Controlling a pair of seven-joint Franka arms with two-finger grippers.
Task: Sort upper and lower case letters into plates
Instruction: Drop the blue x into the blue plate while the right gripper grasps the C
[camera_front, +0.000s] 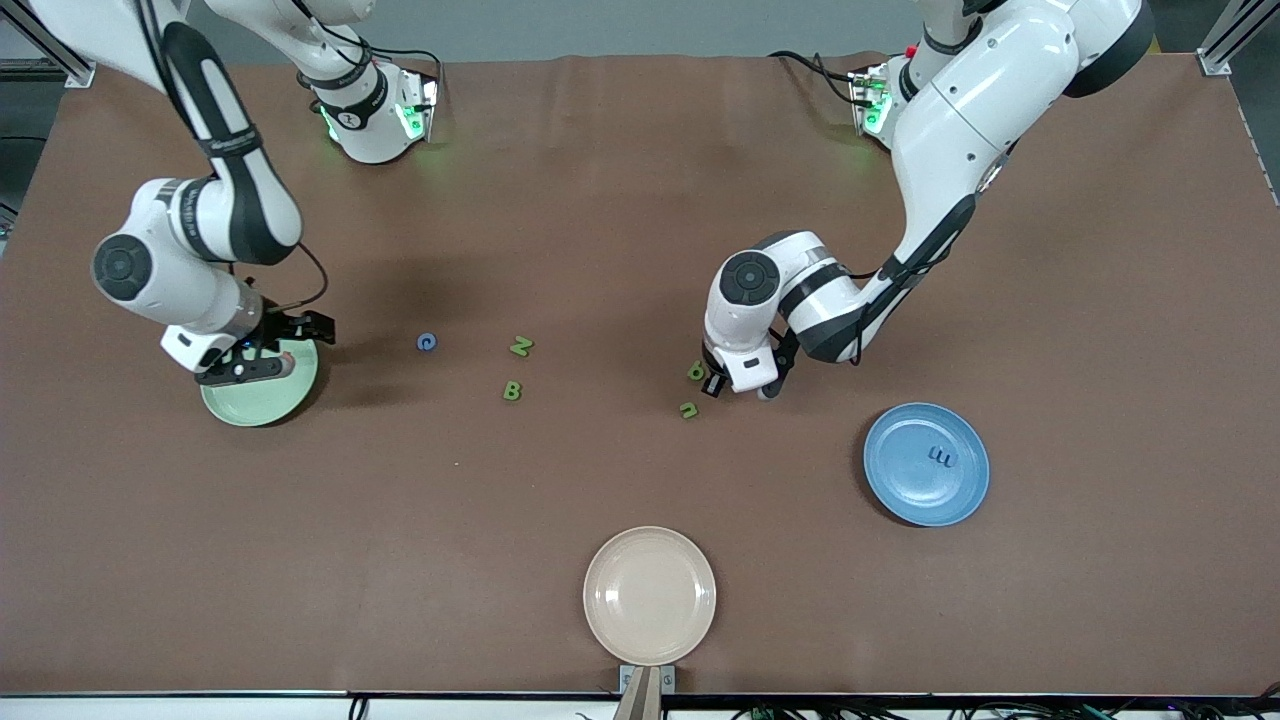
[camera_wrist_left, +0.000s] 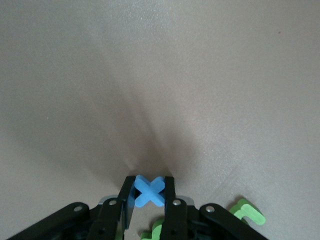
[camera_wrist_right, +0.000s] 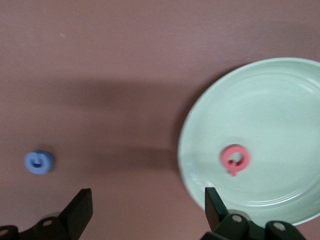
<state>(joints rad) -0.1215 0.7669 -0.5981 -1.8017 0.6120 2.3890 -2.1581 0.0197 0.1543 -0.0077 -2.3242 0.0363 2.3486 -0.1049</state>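
We see the left gripper (camera_wrist_left: 149, 192) with fingers pinching the blue x (camera_wrist_left: 148, 190) low by the green b (camera_front: 696, 371), which could snag, while the right gripper (camera_wrist_right: 147, 207), fingers wide, hovers at the pale green plate (camera_wrist_right: 280, 100) holding the pink-red Q (camera_wrist_right: 234, 159).

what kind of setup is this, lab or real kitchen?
Likely a robot lab bench, not a kitchen: a bare brown table, aluminium frame posts at its corners, and toy letters like the blue x and pink-red letter as props.
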